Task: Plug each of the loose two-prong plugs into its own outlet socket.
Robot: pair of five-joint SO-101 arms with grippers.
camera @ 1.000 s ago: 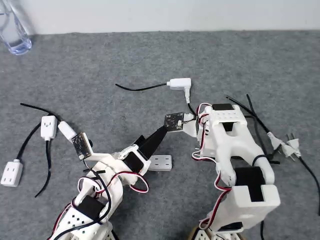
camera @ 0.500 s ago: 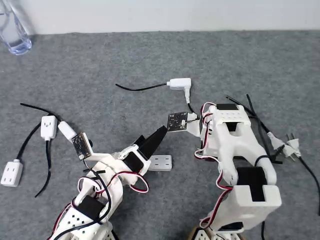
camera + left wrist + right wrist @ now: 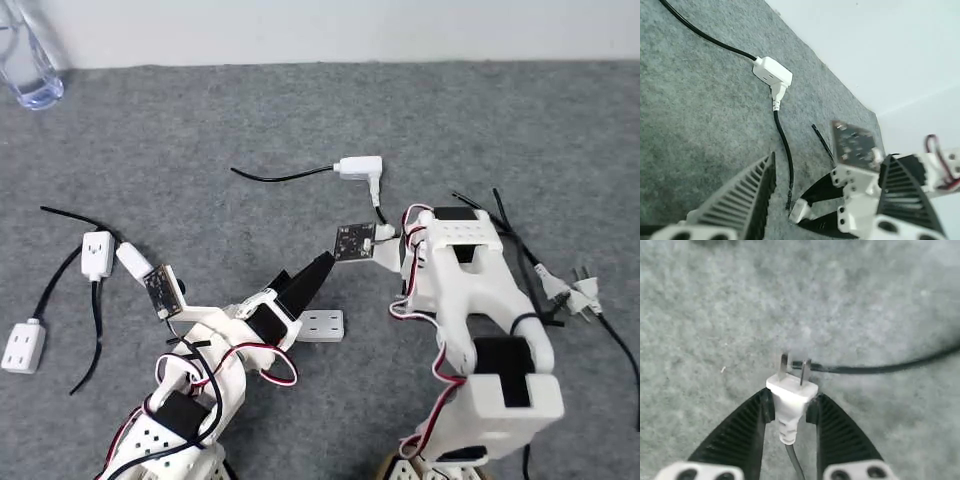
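Gripping a white plug [image 3: 791, 390] by its body, the right gripper [image 3: 790, 401] is clamped on it from both sides. The two prongs point away from the wrist, over the grey carpet [image 3: 200, 120]. A black cord [image 3: 880, 367] lies on the carpet just past the prongs.

The left gripper [image 3: 829, 162] sits with its fingers wide apart and nothing between them, near the right gripper. Beyond both lies a white outlet [image 3: 358, 167] with a second plug [image 3: 375, 187] already in it.

At the left side of the carpet are three more outlets [image 3: 97, 254] [image 3: 22, 347], with the third on its side just beside one of the others. Loose plugs [image 3: 572, 291] lie well apart from them, to the right of the right arm.
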